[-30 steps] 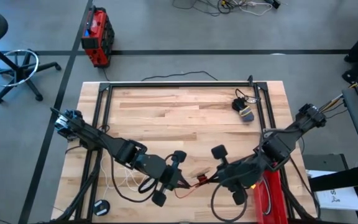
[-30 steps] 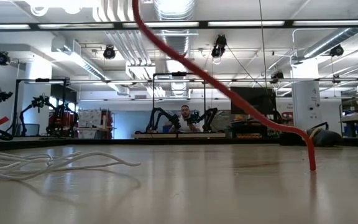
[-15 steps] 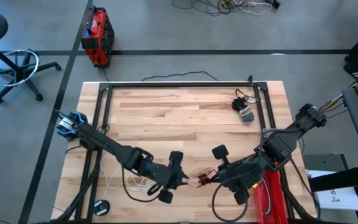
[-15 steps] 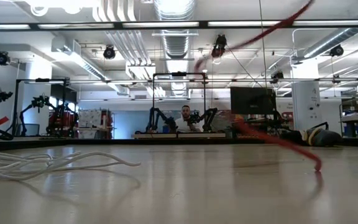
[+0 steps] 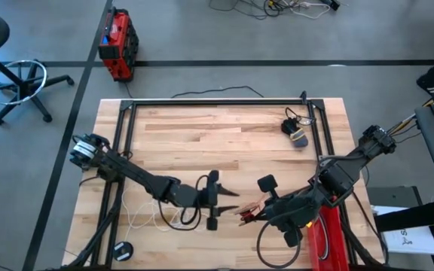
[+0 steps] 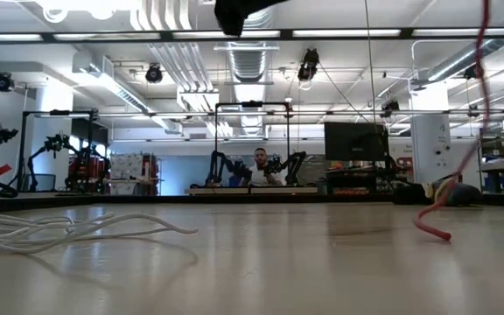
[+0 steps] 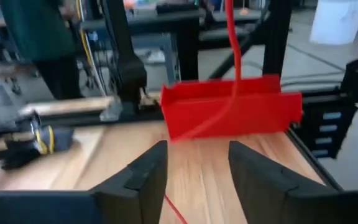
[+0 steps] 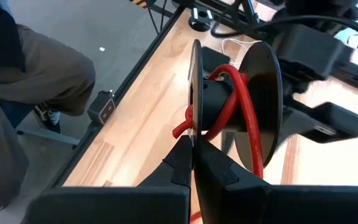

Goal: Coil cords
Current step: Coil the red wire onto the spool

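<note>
While the red cord (image 8: 238,106) is being taken up on a dark reel (image 8: 257,81), the reel's thin disc is held pinched between the pressed-together fingers of the right pincer (image 8: 192,155), near the front of the worktop (image 5: 202,128) and just beside the red bin (image 5: 326,233). Only one or two loose turns of the cord are seen around the hub.

Within the last second the left pincer (image 5: 212,199) has been turned and drawn slightly back from the reel. It is now pointed toward the right arm with its fingers spread and nothing clamped between them. In the low view, the long red arc that crossed the scene has been pulled over to the right, so that only a hanging strand and a curled free end (image 6: 434,231) remain just above the wood.

From this it is judged that slack is being taken out of the red cord and that its winding has only just begun, and the tail is not yet gathered. The white cord (image 6: 59,232) is left in loose strands on the worktop under the left arm, so that part of the task is judged undone.
</note>
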